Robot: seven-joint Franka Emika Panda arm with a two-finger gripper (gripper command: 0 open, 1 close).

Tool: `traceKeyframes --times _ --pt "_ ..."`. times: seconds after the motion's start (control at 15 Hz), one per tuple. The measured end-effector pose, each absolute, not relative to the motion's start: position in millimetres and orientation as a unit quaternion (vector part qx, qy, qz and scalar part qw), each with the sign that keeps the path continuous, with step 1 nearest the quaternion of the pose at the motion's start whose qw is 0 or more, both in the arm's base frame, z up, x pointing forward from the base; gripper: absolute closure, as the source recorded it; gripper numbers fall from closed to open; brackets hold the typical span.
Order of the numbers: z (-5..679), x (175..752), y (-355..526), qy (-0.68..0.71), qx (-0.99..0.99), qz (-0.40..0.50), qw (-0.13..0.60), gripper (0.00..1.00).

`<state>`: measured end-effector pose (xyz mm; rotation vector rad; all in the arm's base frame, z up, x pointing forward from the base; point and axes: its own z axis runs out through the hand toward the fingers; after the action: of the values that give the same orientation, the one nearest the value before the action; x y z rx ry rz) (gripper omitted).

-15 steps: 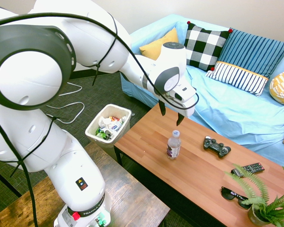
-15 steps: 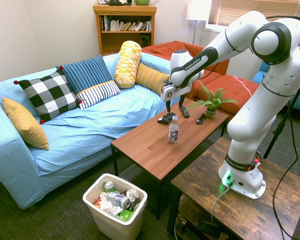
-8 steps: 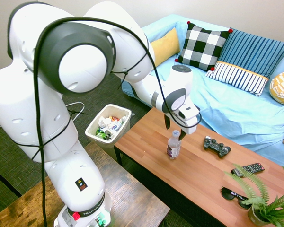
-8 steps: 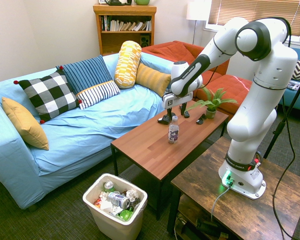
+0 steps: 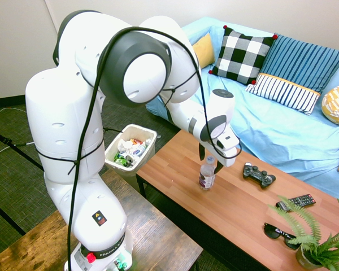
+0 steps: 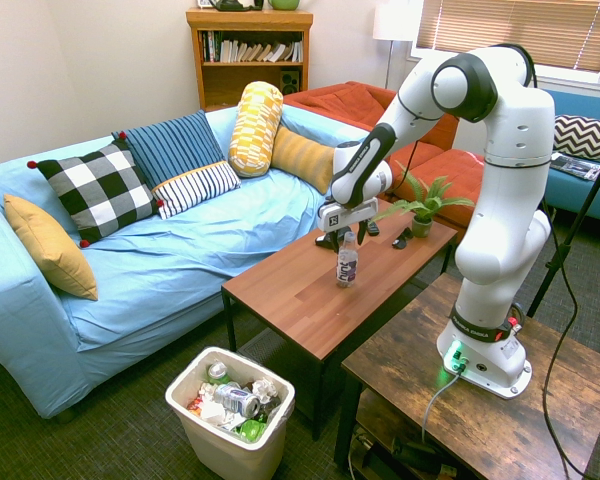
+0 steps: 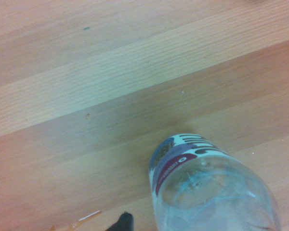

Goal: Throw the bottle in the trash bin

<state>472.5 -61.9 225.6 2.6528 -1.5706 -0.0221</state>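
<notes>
The claw (image 5: 210, 160) hangs over the coffee table (image 6: 310, 295), its two fingers spread wide — one to each side of the bottle's top. The bottle (image 5: 207, 174) stands upright on the table, near the long edge that faces away from the sofa; it is clear plastic with a white cap and a purple-and-white label.

Just beside it, toward the sofa-side edge, lies a black game controller (image 5: 259, 175). Farther along toward the table's far end from the bin come a remote control (image 5: 296, 202), then a pair of sunglasses (image 5: 281, 235) and a potted fern (image 5: 317, 240) — the fern nearest that end.

Off the opposite end of the table, on the floor, the trash bin (image 6: 232, 420) stands open, with cans, crumpled paper and something green inside. The sofa (image 6: 195, 255) runs along one long side of the table, under a light blue cover, with checked, striped and yellow pillows.
</notes>
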Motion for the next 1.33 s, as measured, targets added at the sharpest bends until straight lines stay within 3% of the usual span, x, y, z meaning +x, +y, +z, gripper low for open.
traceKeyframes --times 1.33 --pt "233.7 470.5 -64.7 -0.523 0.852 -0.009 0.013 1.00"
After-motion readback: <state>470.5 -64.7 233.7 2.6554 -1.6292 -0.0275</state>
